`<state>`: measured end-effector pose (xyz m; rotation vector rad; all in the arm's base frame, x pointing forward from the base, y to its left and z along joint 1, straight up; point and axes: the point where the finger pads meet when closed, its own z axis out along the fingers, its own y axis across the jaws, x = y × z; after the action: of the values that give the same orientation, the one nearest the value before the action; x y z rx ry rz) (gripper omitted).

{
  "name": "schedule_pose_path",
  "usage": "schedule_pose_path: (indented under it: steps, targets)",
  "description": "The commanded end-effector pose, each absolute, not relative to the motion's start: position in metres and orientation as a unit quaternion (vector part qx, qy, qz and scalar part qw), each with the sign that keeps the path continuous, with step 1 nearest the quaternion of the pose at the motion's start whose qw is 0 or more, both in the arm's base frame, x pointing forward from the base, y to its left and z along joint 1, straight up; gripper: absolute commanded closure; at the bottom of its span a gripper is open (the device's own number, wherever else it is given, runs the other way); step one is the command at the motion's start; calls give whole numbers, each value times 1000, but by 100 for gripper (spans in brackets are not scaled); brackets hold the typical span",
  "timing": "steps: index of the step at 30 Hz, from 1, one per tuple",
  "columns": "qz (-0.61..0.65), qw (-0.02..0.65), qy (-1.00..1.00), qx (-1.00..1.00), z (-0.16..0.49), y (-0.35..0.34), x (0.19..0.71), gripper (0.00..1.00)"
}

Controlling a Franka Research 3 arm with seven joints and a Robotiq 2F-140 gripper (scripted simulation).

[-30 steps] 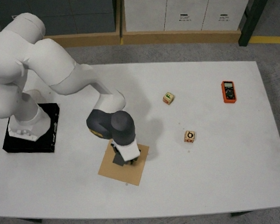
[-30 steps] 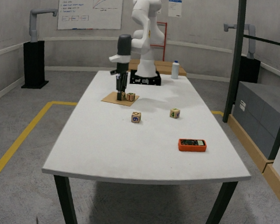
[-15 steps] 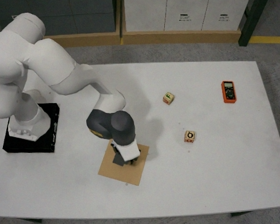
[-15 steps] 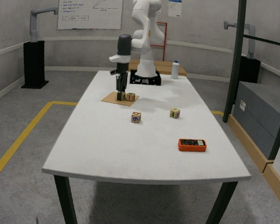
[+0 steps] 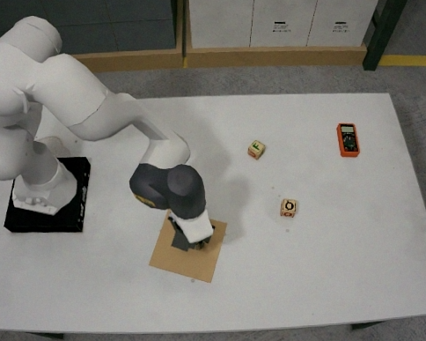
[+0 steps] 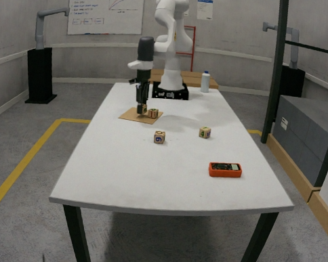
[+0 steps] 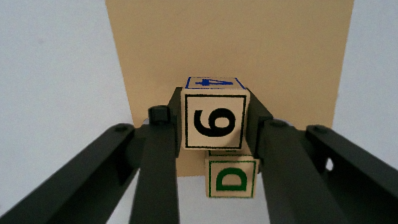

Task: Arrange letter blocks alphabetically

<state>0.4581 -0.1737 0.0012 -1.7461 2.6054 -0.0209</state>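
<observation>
My gripper point(image 5: 196, 243) point(image 6: 141, 110) point(image 7: 211, 102) is shut on a wooden block point(image 6: 144, 108) point(image 7: 215, 132) with a black 6 or 9 facing the wrist camera and a blue 4 beside it. It holds the block low over the tan mat point(image 5: 179, 264) point(image 6: 128, 114) point(image 7: 300, 50). A block with a green D point(image 6: 153, 113) point(image 7: 231, 185) is close by, at the mat's edge; whether its whole base is on the mat is unclear. Off the mat, the F block point(image 5: 256, 150) point(image 6: 205, 133) and a block with a round black letter, O or Q point(image 5: 289, 208) point(image 6: 159, 137), stand apart.
An orange multimeter point(image 5: 348, 140) point(image 6: 225, 170) lies at the table's far end from the base. A bottle point(image 6: 205, 82) stands near the black robot base plate point(image 5: 84, 196). The arm hides part of the mat in the top view.
</observation>
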Motion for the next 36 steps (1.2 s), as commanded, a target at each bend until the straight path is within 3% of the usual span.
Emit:
schedule_pose_path:
  steps: [1, 10, 23, 27, 36]
  targets:
    - [-4, 0, 832, -554, 21, -173, 456, 67]
    - [-4, 0, 832, -554, 77, -172, 456, 67]
    - [-4, 0, 832, -555, 81, -173, 456, 67]
    - [-3, 1, 789, -614, 80, -239, 433, 67]
    - [-3, 1, 779, -627, 80, -253, 427, 67]
